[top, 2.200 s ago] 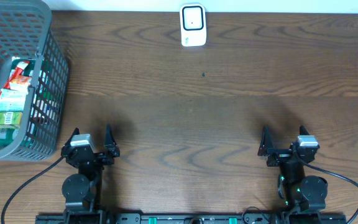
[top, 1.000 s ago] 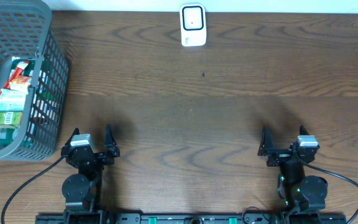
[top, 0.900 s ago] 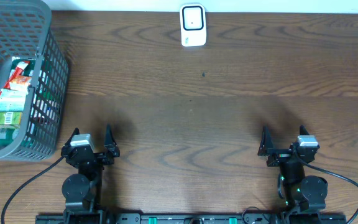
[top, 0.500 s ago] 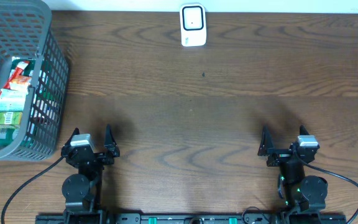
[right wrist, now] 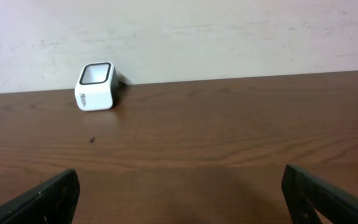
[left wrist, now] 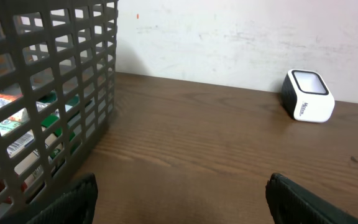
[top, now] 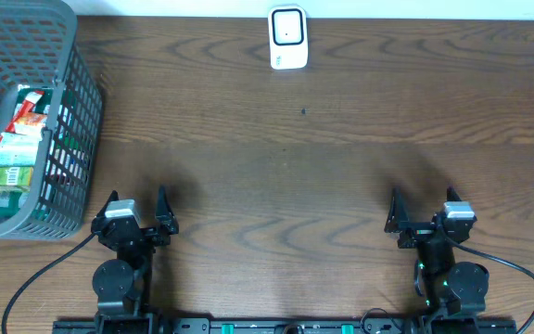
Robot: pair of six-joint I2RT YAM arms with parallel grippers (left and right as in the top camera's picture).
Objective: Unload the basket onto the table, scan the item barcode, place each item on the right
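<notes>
2 arms sit at the near edge of the worktop [top: 323, 176]. The left pincer [top: 137, 200] and the right pincer [top: 422, 200] are both spread wide and hold nothing. No part of the task looks done. The packaged items [top: 24, 125] lie inside the grey basket [top: 80, 102] at the far left, and the white scanner [top: 287, 37] stands alone at the far edge, well apart from them. Everything seems left to do: reach into the basket, probably with the left arm, lift 1 item out, carry it to the scanner and turn its barcode toward the window. A barcode can be made out on the yellow-green box.
</notes>
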